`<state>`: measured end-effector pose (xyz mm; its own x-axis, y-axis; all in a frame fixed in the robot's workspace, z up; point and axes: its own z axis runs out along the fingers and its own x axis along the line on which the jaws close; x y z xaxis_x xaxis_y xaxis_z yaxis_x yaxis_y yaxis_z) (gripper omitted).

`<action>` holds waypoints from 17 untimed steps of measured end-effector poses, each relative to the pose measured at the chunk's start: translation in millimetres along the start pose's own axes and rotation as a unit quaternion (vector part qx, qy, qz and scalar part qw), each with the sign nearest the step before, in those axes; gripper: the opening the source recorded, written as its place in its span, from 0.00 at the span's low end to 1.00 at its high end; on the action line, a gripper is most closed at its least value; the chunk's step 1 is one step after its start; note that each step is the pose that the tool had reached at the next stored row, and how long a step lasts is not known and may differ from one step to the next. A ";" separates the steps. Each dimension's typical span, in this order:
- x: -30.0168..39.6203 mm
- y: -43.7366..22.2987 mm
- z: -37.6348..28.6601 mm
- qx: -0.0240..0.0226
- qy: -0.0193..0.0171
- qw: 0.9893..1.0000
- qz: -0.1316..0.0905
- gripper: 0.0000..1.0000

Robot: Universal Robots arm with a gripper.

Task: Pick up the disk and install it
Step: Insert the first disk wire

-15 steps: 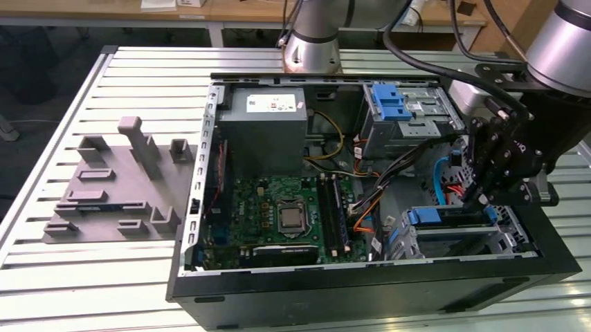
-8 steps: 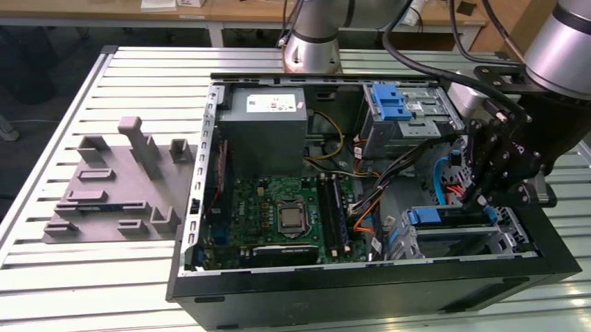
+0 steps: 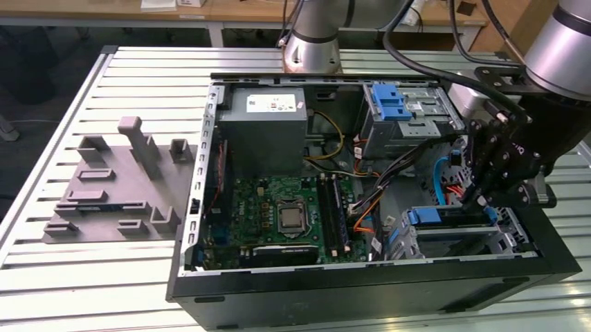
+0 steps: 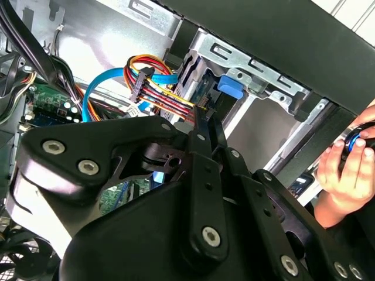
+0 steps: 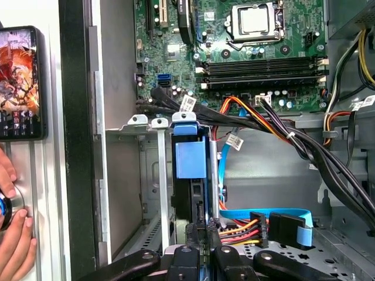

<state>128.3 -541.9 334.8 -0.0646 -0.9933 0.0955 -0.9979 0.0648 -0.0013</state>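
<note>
The disk (image 3: 450, 216) sits in the lower metal drive cage at the case's front corner, on the exterior view's right, with its blue end handle facing the motherboard. In the first wrist view the disk (image 5: 190, 158) stands edge-on in the cage slot, blue handle towards the board. My gripper (image 3: 475, 202) hangs straight over the disk's far end. Its black fingers (image 5: 199, 225) come together at that end, beside the power plug. In the second wrist view the gripper (image 4: 203, 120) tapers to a closed tip by the coloured wires.
The open computer case (image 3: 369, 290) lies on a slatted table. Inside are a grey power supply (image 3: 268, 128), a motherboard (image 3: 282, 214) and an upper cage with a blue latch (image 3: 397, 104). Cables (image 5: 275, 225) crowd the disk. A person's hand (image 4: 345, 170) and a phone (image 5: 20, 82) are just outside. A grey fixture (image 3: 115, 180) stands beside the case.
</note>
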 end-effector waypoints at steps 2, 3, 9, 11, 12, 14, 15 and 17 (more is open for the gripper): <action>-0.3 -0.1 0.3 0.000 0.000 1.000 0.000 0.16; -0.3 -0.2 0.4 0.000 0.000 1.000 0.000 0.16; -0.5 -1.2 0.9 -0.002 0.000 1.000 0.001 0.16; -0.5 -1.6 1.0 -0.002 0.000 1.000 0.001 0.16; -0.5 -1.7 1.0 -0.003 0.000 1.000 0.001 0.16; -0.4 -1.7 1.1 -0.003 0.000 1.000 0.002 0.16; -0.4 -1.8 1.1 -0.003 0.000 1.000 0.002 0.16; -0.5 -1.8 1.2 -0.004 0.000 1.000 0.002 0.16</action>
<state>130.1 -541.7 333.6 -0.0686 -0.9930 0.0959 -0.9976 0.0695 0.0058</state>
